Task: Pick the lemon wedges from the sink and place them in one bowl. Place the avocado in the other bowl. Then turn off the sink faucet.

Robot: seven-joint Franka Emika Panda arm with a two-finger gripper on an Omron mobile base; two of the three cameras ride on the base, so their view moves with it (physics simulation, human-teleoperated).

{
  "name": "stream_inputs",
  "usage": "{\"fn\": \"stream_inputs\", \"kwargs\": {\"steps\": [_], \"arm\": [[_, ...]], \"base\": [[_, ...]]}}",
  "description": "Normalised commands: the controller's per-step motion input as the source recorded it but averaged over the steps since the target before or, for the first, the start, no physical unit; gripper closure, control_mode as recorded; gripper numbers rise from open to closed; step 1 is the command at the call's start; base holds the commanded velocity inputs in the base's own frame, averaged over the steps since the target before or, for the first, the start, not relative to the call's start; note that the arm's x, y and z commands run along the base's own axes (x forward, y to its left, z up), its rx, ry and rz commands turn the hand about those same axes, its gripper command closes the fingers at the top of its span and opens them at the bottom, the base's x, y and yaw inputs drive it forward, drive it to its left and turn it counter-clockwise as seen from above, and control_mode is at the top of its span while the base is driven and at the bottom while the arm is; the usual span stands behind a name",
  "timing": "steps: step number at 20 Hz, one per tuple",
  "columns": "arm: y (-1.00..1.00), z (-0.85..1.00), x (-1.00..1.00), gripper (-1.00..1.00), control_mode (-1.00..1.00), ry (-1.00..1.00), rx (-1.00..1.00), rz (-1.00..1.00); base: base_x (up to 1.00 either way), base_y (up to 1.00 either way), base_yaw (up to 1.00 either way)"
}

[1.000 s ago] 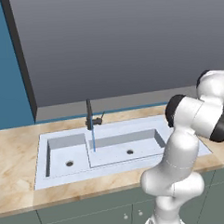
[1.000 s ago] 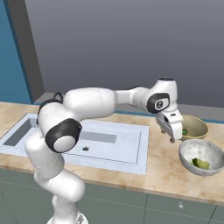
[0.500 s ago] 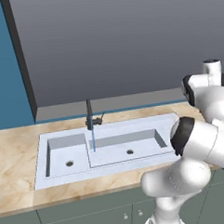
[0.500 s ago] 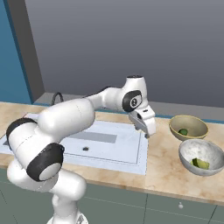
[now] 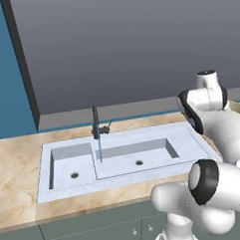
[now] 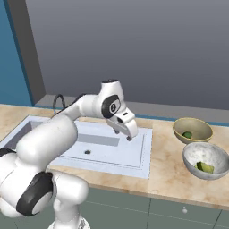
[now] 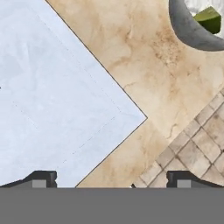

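The gripper [image 6: 124, 130] hangs mid-frame over the sink [image 6: 134, 154], fingers wide open and empty. Two bowls [image 6: 192, 130] sit at right on the surface [image 6: 165, 172].

The arm has swung left: the open, empty pincer [image 6: 126, 132] has moved from above the tan bowl [image 6: 192, 130] to over the right end of the sink [image 6: 138, 156].

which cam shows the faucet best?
Left base view: the faucet stands unblocked behind the sink, lever and blue water stream visible. In the right base view the arm covers most of it. The hand view looks at the sink's corner and counter instead.
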Motion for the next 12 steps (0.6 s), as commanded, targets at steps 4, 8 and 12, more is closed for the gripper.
{"fn": "stream_inputs", "kwargs": {"steps": [4,8,12], "arm": [[0.52,0.00,-0.20,-1.00,-1.00,0.04,0.00,0.25],[0.52,0.00,-0.07,-1.00,-1.00,0.05,0.00,0.25],[0.75,-0.05,0.00,-1.00,-1.00,-0.01,0.00,0.25]], "base": [[0.00,0.00,0.00],[0.00,0.00,0.00],[0.00,0.00,0.00]]}}
